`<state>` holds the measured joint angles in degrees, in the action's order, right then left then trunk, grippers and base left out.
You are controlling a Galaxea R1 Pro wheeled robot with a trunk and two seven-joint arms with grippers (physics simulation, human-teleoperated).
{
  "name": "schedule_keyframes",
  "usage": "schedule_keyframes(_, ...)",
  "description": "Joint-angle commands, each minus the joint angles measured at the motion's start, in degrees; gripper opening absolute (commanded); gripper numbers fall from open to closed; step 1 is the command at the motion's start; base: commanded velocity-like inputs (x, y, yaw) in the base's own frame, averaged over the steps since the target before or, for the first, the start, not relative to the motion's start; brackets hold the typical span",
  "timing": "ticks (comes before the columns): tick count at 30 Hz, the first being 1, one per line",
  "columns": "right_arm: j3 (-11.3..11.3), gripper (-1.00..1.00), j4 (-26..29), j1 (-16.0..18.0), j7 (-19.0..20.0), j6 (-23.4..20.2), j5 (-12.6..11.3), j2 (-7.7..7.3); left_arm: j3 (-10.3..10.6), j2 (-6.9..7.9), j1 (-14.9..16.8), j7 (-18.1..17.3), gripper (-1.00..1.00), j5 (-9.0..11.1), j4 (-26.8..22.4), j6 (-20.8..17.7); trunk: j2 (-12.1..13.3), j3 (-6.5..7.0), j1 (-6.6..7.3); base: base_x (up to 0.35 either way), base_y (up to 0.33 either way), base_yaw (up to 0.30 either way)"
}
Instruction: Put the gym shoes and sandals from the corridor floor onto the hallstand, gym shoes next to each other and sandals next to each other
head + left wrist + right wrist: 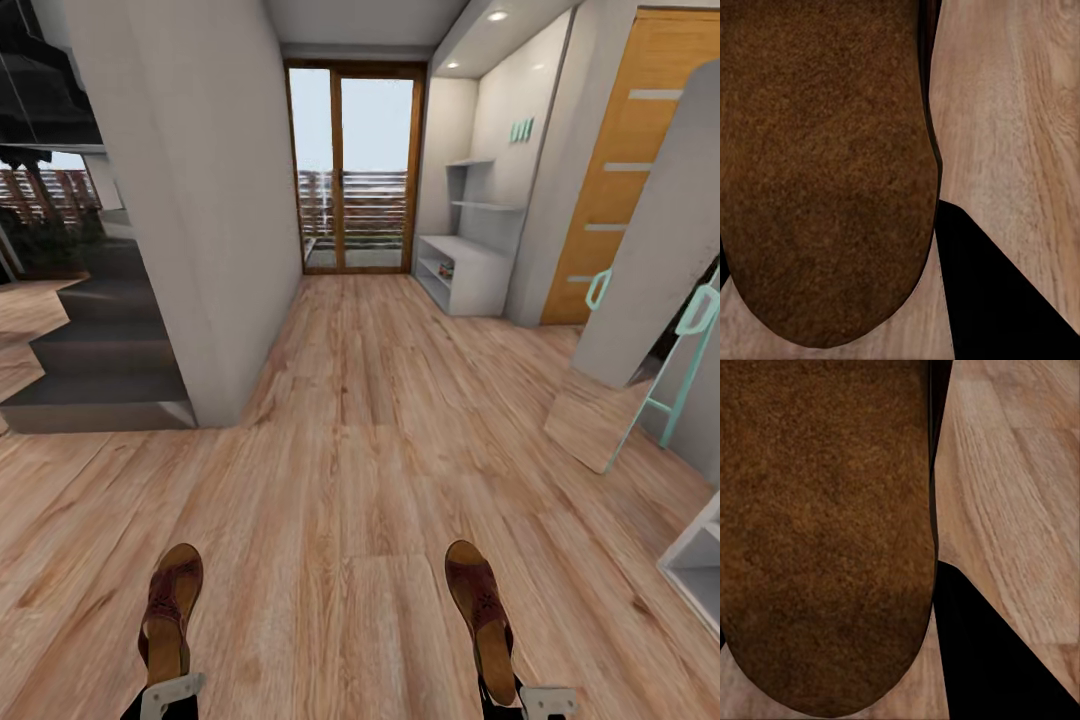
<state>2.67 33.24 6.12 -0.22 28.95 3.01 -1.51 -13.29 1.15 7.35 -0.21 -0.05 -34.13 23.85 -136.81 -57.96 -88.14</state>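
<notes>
Corridor floor (360, 450), hallstand (465, 265) far ahead by the glass door. Each arm's fingers grip one sandal (170, 610) (482, 615); neither racked, gym shoes already on the shelf.

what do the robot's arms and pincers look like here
Little of them shows. In the head view, at the bottom edge, the left pincer has a pale grey-white, flat bracket-like plate with small dark holes, over black parts below. The right pincer looks the same: a light grey plate beside a black body. In each wrist view a plain black angular part shows. No cables or markings are visible.
</notes>
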Motion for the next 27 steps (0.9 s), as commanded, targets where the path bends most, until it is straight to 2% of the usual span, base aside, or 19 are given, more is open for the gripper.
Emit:
schedule_keyframes(1,0.14,-1.0,-0.02,0.03,0.05,0.15,0.1,0.02,-0.07,-0.01,0.03,0.03,-1.0,-0.21,0.02,0.14,-0.02,-0.05,-0.02,0.339,0.0,0.0)
schedule_keyframes(27,0.11,-1.0,-0.11,0.03,0.13,0.15,0.16,0.11,-0.07,-0.09,0.03,0.03,-1.0,-0.21,0.07,0.14,-0.02,-0.05,-0.02,0.339,0.0,0.0)
